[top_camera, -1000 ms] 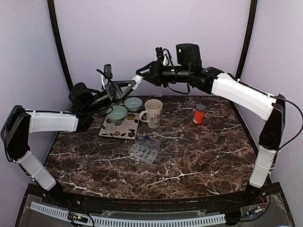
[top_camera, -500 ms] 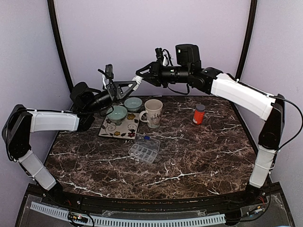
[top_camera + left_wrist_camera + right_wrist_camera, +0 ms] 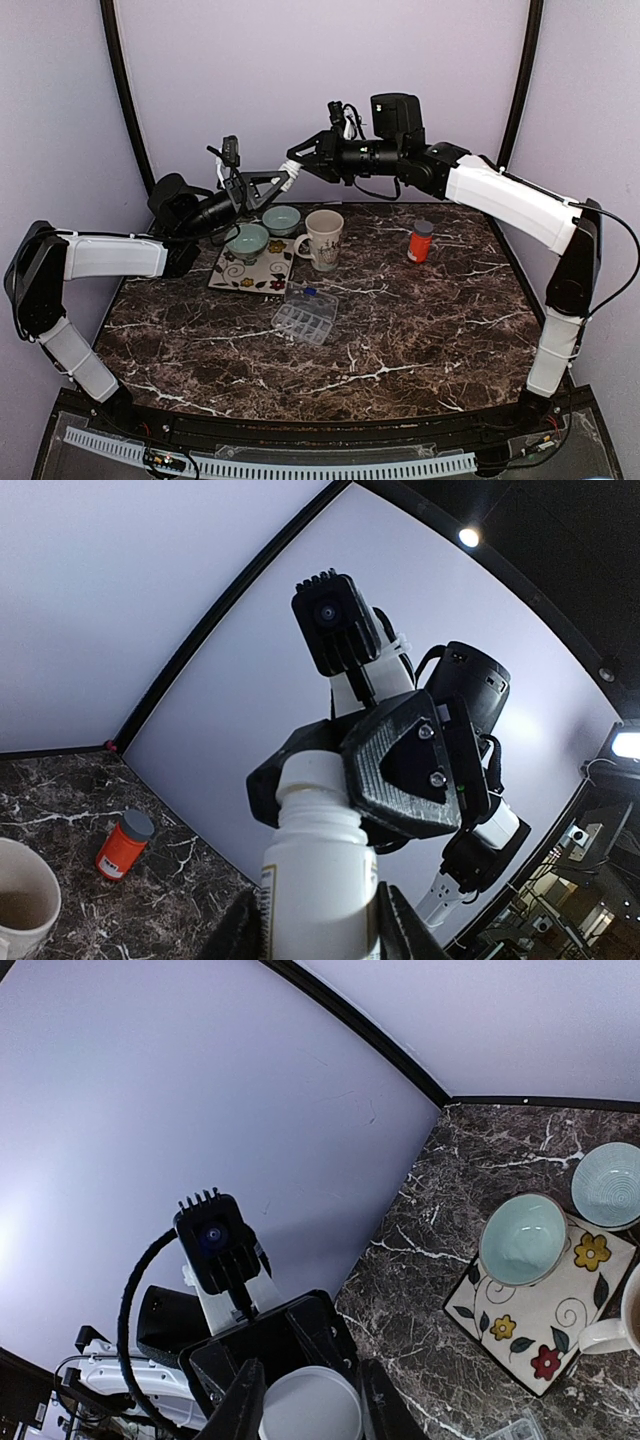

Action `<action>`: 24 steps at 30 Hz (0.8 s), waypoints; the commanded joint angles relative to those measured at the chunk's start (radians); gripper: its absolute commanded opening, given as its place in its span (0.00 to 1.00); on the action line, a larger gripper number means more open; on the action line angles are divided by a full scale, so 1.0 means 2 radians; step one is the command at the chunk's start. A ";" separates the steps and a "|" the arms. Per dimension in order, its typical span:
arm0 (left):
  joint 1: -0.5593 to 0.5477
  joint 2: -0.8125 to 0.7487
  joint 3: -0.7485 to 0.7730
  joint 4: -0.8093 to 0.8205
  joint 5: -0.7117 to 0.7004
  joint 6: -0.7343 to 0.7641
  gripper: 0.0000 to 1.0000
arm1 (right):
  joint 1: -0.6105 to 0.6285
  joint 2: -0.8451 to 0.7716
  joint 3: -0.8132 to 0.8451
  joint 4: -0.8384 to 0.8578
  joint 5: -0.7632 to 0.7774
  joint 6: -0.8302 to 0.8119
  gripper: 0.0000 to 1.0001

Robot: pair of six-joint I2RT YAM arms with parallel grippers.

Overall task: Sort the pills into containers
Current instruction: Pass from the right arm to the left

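Both arms are raised over the far left part of the table (image 3: 420, 320) and meet around one white pill bottle (image 3: 318, 870). The left gripper (image 3: 318, 925) pinches the bottle's body, a finger pressed to each side. The right gripper (image 3: 308, 1405) is clamped on the capped top end of the same bottle, so the bottle spans the short gap between the two grippers. The side of the bottle that shows is plain white, with no print that can be read.

Directly below the left gripper lie two pale green bowls (image 3: 247, 241), the nearer one on a square flowered tile (image 3: 252, 272). Under the right gripper stands a cream mug (image 3: 324, 239). Well off to the right of that gripper, down on the table, an orange bottle with a grey cap (image 3: 421, 241) stands upright; its small white label is too tiny to read. A clear pill organiser (image 3: 306, 315) lies nearer the arm bases, below both grippers
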 commanded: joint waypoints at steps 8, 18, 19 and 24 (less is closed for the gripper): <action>0.002 -0.007 0.010 0.010 0.003 0.017 0.19 | 0.003 0.000 0.007 0.022 -0.002 -0.004 0.28; 0.002 -0.009 0.010 0.003 0.002 0.019 0.19 | 0.003 -0.001 0.012 0.013 -0.002 -0.009 0.43; 0.002 -0.010 0.009 0.002 0.002 0.020 0.19 | 0.003 0.000 0.013 0.012 -0.002 -0.009 0.44; 0.002 -0.012 0.007 0.000 0.002 0.021 0.19 | 0.004 0.003 0.019 0.005 -0.003 -0.011 0.45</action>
